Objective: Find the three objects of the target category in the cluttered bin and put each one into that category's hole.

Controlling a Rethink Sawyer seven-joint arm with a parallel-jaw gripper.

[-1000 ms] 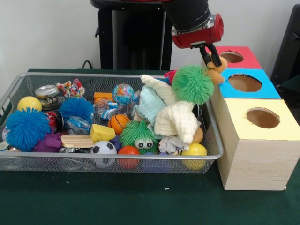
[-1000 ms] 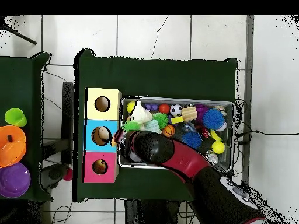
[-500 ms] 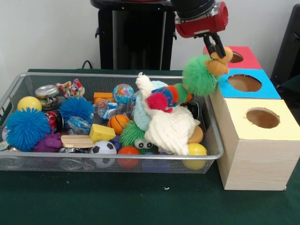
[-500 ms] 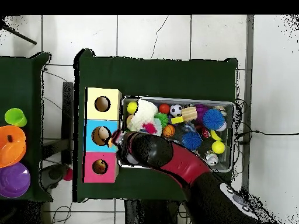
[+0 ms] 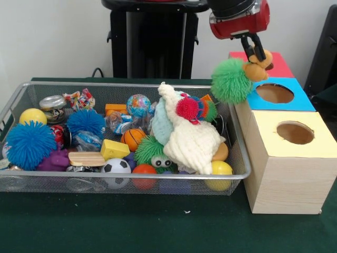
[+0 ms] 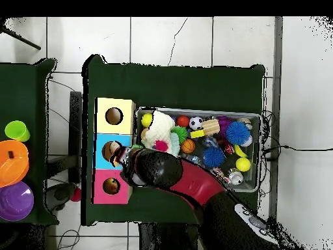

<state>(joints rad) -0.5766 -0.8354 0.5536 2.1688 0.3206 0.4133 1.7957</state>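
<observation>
My gripper (image 5: 257,54) is shut on the tan plush end of a green fuzzy toy (image 5: 230,80). It holds the toy in the air, above the gap between the bin's right end and the blue box (image 5: 300,100). In the overhead view the gripper (image 6: 124,158) hangs at the blue box's (image 6: 99,151) edge, beside its hole. The red box (image 5: 278,66) stands behind the blue one and the yellow box (image 5: 274,122) in front, each with a round hole on top. A white plush (image 5: 192,141) with a red pom-pom lies on the heap in the wire bin (image 5: 126,177).
The bin holds several toys: a blue fuzzy ball (image 5: 30,143), a soccer ball (image 5: 116,167), a basketball (image 5: 133,138), a yellow block (image 5: 114,149), a green fuzzy toy with eyes (image 5: 156,153). In the overhead view, bowls (image 6: 13,163) and a green cup (image 6: 17,131) sit on a side table.
My gripper rose and moved right with the green fuzzy toy, out of the bin toward the blue box. The white plush dropped off and settled on the heap.
</observation>
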